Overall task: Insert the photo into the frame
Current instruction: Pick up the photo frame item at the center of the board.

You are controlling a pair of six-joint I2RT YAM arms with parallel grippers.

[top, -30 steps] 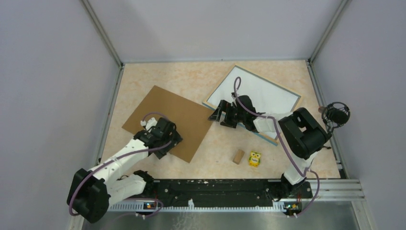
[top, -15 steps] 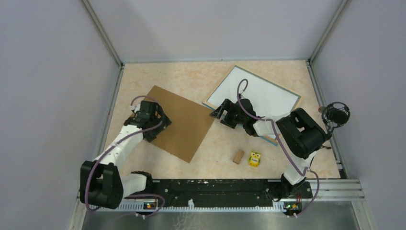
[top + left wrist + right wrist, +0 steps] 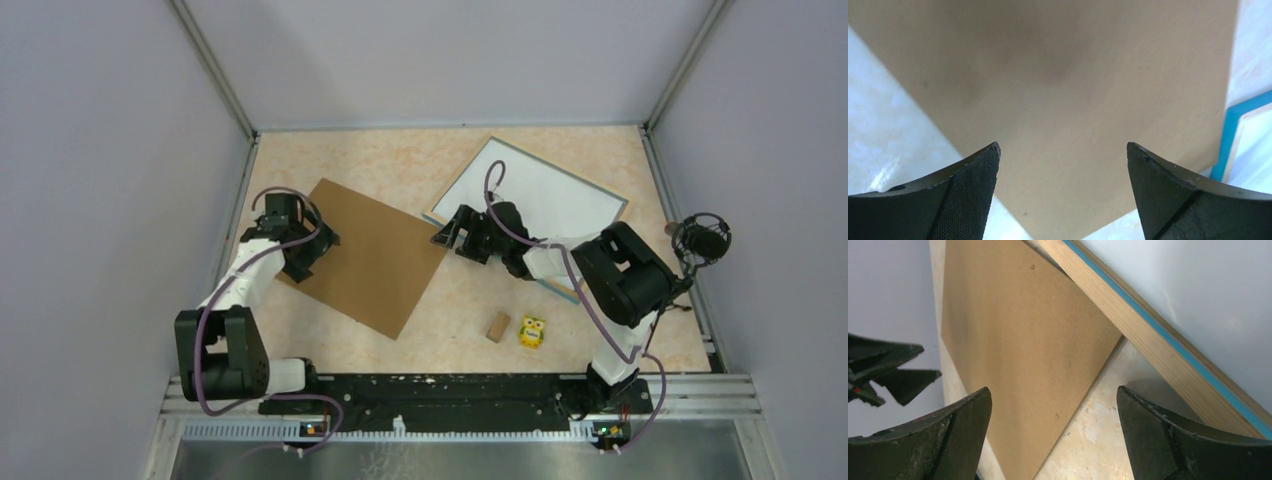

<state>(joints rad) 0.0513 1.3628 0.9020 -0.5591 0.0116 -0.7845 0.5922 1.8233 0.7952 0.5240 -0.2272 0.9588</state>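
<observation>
The frame (image 3: pixel 612 203), light wood with a blue edge, lies tilted at the back right of the table. A plain white sheet (image 3: pixel 530 190) fills it. No printed side shows, so I cannot tell if that sheet is the photo. My right gripper (image 3: pixel 447 232) stands open just above the table by the frame's near-left corner. In its wrist view the open gripper (image 3: pixel 1054 392) looks past the frame's wooden side (image 3: pixel 1128 325) to the brown backing board (image 3: pixel 1018 340). My left gripper (image 3: pixel 312 250) hovers open over that board's left end (image 3: pixel 350 255), and the board (image 3: pixel 1063 75) fills its wrist view.
A small wooden block (image 3: pixel 497 327) and a yellow toy figure (image 3: pixel 532 332) lie near the front, right of centre. A black round device (image 3: pixel 703 240) sits at the right wall. Grey walls close in the table on three sides. The frame's blue corner (image 3: pixel 1230 135) shows beyond the board.
My left arm has swung from the board's near edge towards its back-left end, staying open. The right gripper stayed at the frame's corner, shifting only slightly.
</observation>
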